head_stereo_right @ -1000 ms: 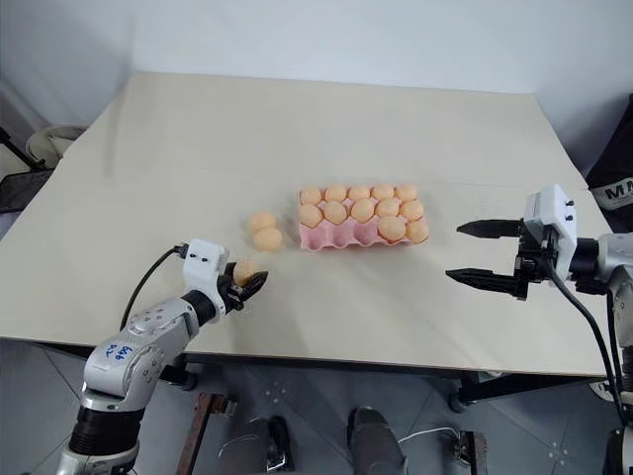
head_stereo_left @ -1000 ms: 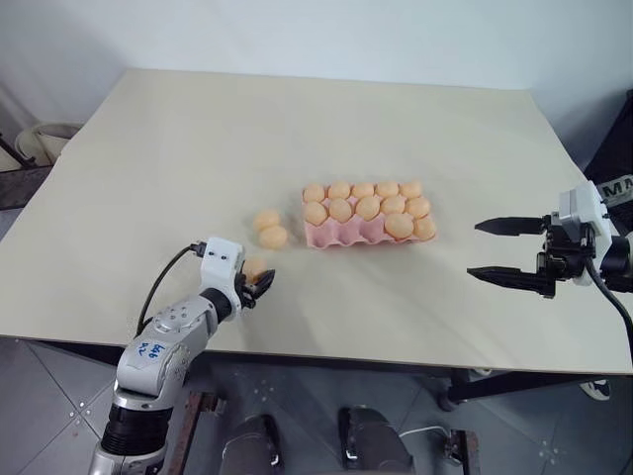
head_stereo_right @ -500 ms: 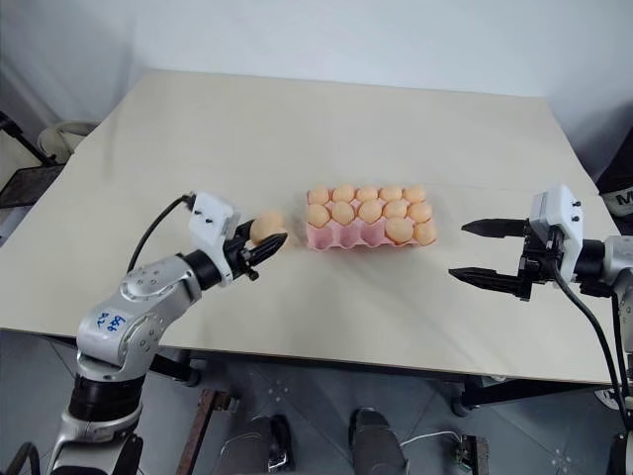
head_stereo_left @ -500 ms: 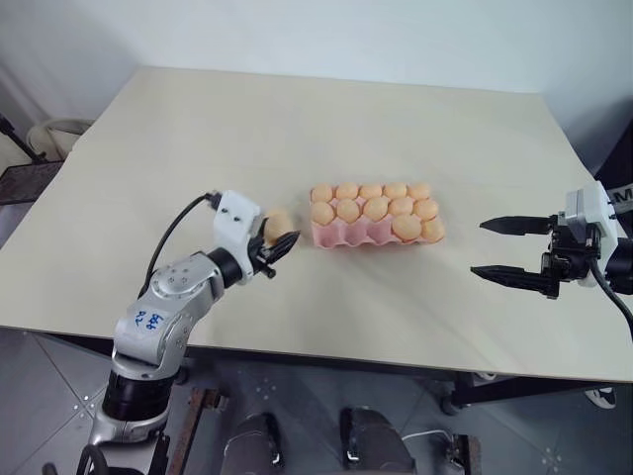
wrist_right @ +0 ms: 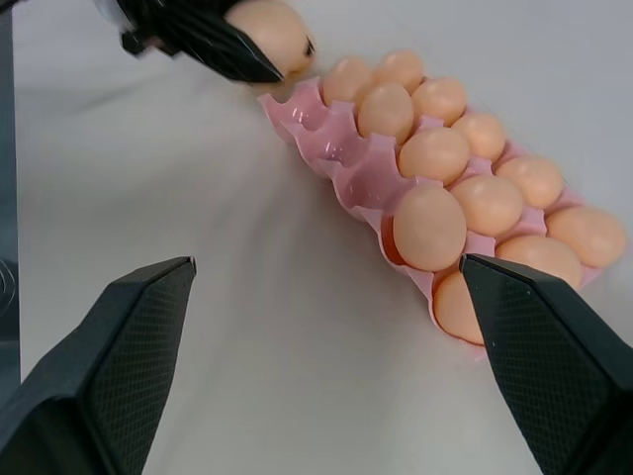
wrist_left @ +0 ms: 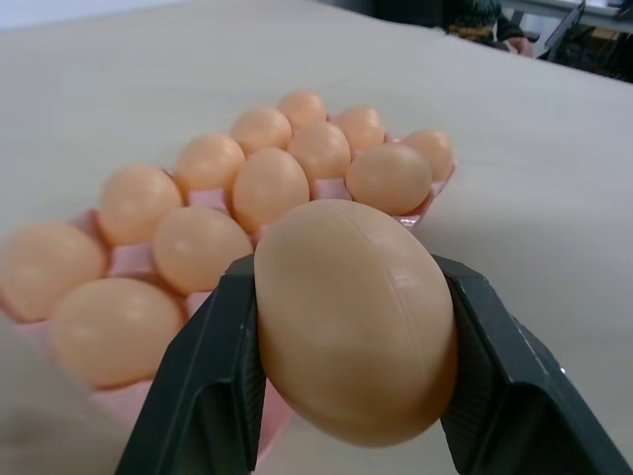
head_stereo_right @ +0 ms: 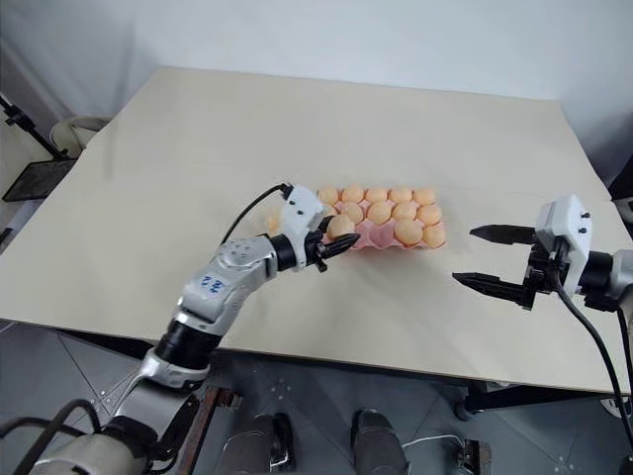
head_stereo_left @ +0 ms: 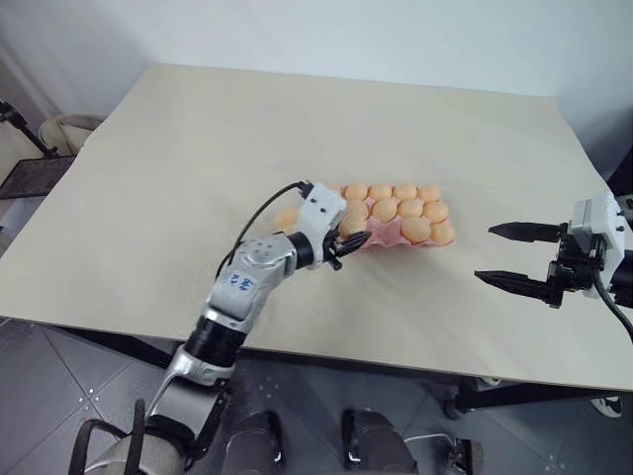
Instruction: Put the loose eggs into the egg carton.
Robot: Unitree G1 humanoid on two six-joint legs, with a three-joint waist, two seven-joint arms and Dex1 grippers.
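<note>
A broad, pale beige counter (head_stereo_left: 178, 168) with a smooth matte top carries everything here. The pink egg carton (wrist_right: 336, 158) lies flat on it, roughly midway between the left and right edges and somewhat nearer the front edge than the far one, its long side running parallel to the front edge. Most of its cups hold peach eggs (head_stereo_left: 396, 203); several cups in the row nearest the front edge stand open.
</note>
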